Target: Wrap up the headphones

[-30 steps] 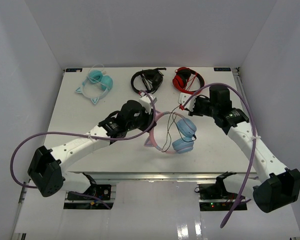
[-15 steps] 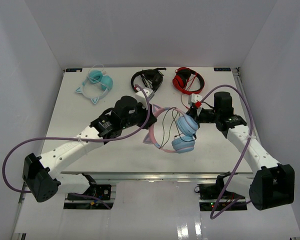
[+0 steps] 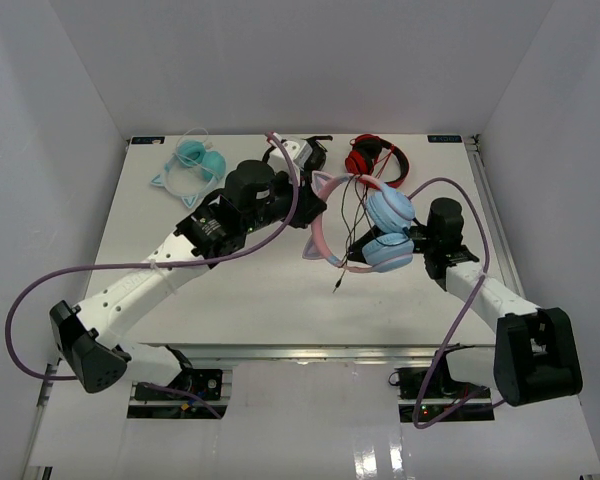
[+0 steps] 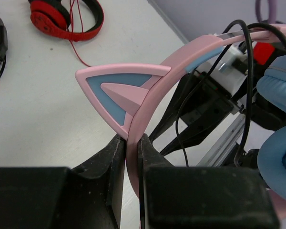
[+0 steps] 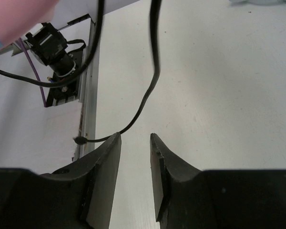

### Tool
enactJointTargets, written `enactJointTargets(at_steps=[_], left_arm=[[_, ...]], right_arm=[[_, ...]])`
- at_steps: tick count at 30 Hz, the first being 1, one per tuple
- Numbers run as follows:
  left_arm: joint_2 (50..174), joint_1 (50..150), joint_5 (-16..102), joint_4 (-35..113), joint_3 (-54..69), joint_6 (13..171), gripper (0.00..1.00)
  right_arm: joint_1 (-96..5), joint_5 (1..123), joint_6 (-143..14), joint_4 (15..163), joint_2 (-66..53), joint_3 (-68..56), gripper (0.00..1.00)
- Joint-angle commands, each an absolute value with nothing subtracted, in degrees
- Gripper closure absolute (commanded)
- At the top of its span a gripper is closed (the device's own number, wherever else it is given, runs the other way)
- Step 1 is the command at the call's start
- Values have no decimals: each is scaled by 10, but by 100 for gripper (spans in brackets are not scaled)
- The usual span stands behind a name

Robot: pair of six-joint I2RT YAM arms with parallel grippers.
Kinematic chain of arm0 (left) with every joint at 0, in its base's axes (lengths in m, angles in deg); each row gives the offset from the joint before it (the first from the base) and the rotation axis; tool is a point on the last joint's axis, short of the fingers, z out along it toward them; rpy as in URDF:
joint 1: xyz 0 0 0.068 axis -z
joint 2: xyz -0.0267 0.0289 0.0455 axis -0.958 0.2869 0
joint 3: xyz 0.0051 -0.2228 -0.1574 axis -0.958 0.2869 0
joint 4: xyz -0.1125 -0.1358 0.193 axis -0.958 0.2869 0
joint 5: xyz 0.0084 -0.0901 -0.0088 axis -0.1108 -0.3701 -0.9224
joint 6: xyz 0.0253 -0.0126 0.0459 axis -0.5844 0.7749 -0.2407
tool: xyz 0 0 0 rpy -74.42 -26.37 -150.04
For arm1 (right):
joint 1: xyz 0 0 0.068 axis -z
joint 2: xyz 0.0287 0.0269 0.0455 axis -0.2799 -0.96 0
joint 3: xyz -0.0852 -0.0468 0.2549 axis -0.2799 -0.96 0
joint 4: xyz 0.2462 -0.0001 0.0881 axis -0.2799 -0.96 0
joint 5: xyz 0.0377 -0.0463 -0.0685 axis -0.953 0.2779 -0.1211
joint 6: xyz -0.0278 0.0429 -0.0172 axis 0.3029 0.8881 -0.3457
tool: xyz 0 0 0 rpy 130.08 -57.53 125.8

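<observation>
**Top external view.** The headphones are held clear of the table, right of centre. The pink headband is clamped in the left gripper, and the two light blue ear cups are stacked one above the other on its right. The thin black cable is draped in loops across the headband, with its plug end hanging free below. The right arm is brought in just beside the ear cups; its fingers reach behind them, the tips showing inside the headband. Turquoise headphones, black headphones and red headphones are laid along the far edge.

**Left wrist view.** The jaws are seen closed tightly on the headband, just below a cat ear.

**Right wrist view.** The right gripper is shown with its jaws parted by a narrow gap, and nothing is held between them. The cable is hung just ahead of the fingertips; contact cannot be judged.
</observation>
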State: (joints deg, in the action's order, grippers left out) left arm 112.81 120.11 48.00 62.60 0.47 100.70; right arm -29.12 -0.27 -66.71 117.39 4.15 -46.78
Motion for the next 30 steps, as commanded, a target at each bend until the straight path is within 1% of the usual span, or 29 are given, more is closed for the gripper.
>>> enactJointTargets(at_steps=[1, 3, 7, 9, 12, 16, 18, 23, 26, 30], left_arm=[[1137, 1201, 458, 605, -65, 1040, 100], [1146, 1202, 456, 608, -79, 1043, 100], [1156, 1201, 458, 609, -104, 1050, 100], [1160, 1202, 462, 610, -112, 1053, 100], [1162, 1202, 470, 610, -120, 1055, 100], [1160, 1202, 484, 610, -127, 1055, 100], [1159, 1201, 491, 608, -126, 1060, 100], [1152, 1201, 524, 602, -116, 1077, 100], [1146, 1201, 537, 599, -114, 1083, 100], [1141, 1201, 560, 598, -114, 1085, 100]], right_arm=[[-289, -18, -539, 1340, 10, -461, 49], [-290, -14, -494, 1396, -6, -461, 46], [-289, -6, -379, 1540, -53, -466, 45], [-287, 7, -363, 1558, -65, -461, 46], [-282, 21, -377, 1542, -72, -458, 47], [-278, 55, -476, 1422, -56, -457, 54], [-278, 63, -485, 1403, -54, -456, 60], [-278, 63, -463, 1410, -59, -447, 88], [-278, 65, -465, 1399, -50, -448, 92], [-278, 61, -468, 1379, -35, -451, 92]])
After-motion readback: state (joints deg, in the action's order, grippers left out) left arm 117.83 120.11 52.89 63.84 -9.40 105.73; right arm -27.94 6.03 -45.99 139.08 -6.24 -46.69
